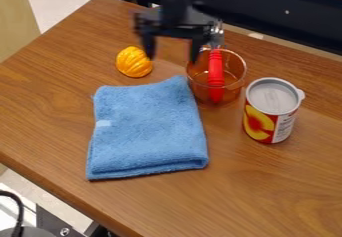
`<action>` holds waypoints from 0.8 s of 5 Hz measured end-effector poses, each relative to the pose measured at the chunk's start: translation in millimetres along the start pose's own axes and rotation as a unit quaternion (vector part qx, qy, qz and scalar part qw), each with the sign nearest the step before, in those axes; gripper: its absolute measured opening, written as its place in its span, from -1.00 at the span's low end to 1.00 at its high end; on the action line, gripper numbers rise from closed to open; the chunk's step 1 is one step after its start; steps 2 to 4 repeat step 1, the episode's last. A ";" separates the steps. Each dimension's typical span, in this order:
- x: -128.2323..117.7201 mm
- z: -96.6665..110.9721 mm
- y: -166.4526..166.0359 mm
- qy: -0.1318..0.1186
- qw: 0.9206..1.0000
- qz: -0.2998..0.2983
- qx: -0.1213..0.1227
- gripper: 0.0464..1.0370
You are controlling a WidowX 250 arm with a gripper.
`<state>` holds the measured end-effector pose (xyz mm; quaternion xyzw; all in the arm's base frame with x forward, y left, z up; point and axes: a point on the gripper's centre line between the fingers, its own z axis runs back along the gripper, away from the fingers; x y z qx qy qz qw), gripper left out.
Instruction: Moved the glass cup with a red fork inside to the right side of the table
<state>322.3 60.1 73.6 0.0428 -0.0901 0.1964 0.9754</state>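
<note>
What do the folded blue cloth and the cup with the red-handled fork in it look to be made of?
Cloth: soft matte terry, likely microfiber, from its fuzzy surface. Cup: smooth, glossy amber-tinted glass or clear plastic; the fork shows through.

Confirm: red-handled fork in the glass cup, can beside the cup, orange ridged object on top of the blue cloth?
Last part's wrong: the camera view shows the orange ridged object on the table, just past the blue cloth, not on it. Red-handled fork in the glass cup, can beside the cup: correct.
</note>
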 end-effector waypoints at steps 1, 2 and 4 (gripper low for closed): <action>-14.9 -0.3 25.9 0.001 0.997 -0.078 -0.017 0.92; -14.9 -0.3 25.9 0.001 0.997 -0.078 -0.017 0.92; -14.9 -0.3 25.9 0.001 0.997 -0.078 -0.017 0.92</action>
